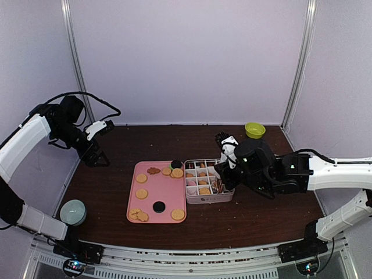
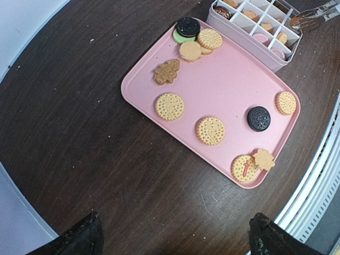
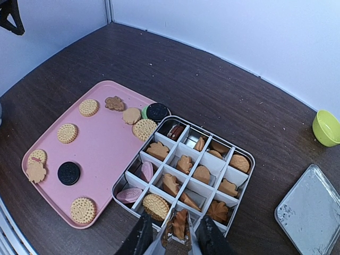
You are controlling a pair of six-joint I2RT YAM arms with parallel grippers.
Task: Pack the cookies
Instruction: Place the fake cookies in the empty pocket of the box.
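Beside the cookies (image 1: 141, 193), box (image 1: 208, 199) lettering illegible.

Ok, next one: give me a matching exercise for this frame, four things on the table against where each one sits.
Things:
1. yellow-green bowl
2. pink tray
3. divided box
4. pale round tub

Places:
A. near left corner of the table
B. just right of the tray
C. far right corner
D. middle of the table, loose cookies on it

Pairs: 1-C, 2-D, 3-B, 4-A
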